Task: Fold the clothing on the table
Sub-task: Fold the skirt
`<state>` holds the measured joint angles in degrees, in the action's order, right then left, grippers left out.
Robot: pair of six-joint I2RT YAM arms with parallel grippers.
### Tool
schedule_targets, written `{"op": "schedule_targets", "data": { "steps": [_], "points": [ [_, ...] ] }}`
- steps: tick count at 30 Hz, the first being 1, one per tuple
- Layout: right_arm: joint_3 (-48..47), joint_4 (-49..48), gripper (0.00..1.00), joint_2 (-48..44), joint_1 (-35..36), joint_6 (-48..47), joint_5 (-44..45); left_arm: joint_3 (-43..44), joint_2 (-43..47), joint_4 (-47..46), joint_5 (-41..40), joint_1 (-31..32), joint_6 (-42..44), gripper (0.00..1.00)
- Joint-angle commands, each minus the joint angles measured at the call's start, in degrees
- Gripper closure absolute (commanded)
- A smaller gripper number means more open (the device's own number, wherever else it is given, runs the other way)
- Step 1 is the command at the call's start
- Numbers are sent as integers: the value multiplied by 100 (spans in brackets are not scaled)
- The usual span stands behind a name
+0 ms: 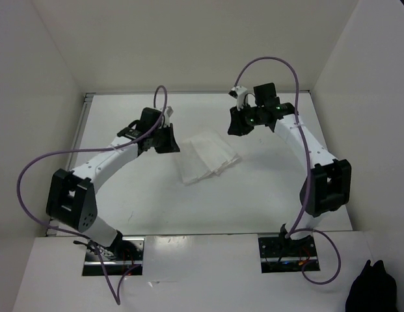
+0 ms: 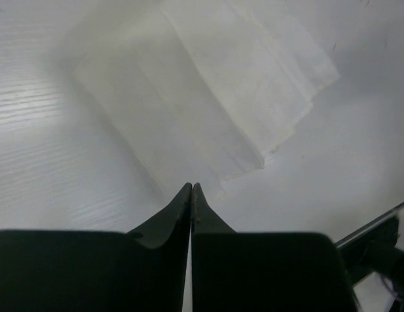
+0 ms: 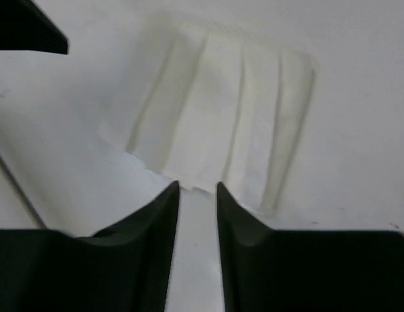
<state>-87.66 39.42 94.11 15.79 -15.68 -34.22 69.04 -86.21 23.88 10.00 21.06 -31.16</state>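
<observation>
The clothing is a small white garment lying folded in flat overlapping layers on the table, between the two arms. It also fills the upper part of the left wrist view and the right wrist view. My left gripper hangs just left of the clothing, its jaws pressed together with nothing between them. My right gripper hovers at the clothing's far right side. Its jaws stand a small way apart, empty, just short of the garment's edge.
White walls bound the table on the left, back and right. A black bundle of cloth lies off the table at the bottom right. Purple cables loop over both arms. The arm bases sit at the near edge.
</observation>
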Motion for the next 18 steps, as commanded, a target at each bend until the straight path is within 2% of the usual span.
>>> {"op": "schedule_targets", "data": {
  "steps": [1,3,8,11,15,18],
  "points": [
    [660,-382,77,187,-111,232,1170,-197,-518,-770,354,188,-399,100],
    [820,-601,100,187,-111,154,1916,-197,-703,-911,231,241,-531,100],
    [663,-998,100,240,-111,30,2700,57,-1054,-1078,-173,452,-532,100],
    [172,-998,100,879,11,152,3165,241,-1431,-1026,-174,565,-470,100],
    [-15,-1077,100,1590,248,153,3736,295,-1767,-1026,-174,689,-470,100],
    [-243,-902,100,2127,415,153,3861,356,-1951,-886,-235,751,-470,100]
  ]
}}
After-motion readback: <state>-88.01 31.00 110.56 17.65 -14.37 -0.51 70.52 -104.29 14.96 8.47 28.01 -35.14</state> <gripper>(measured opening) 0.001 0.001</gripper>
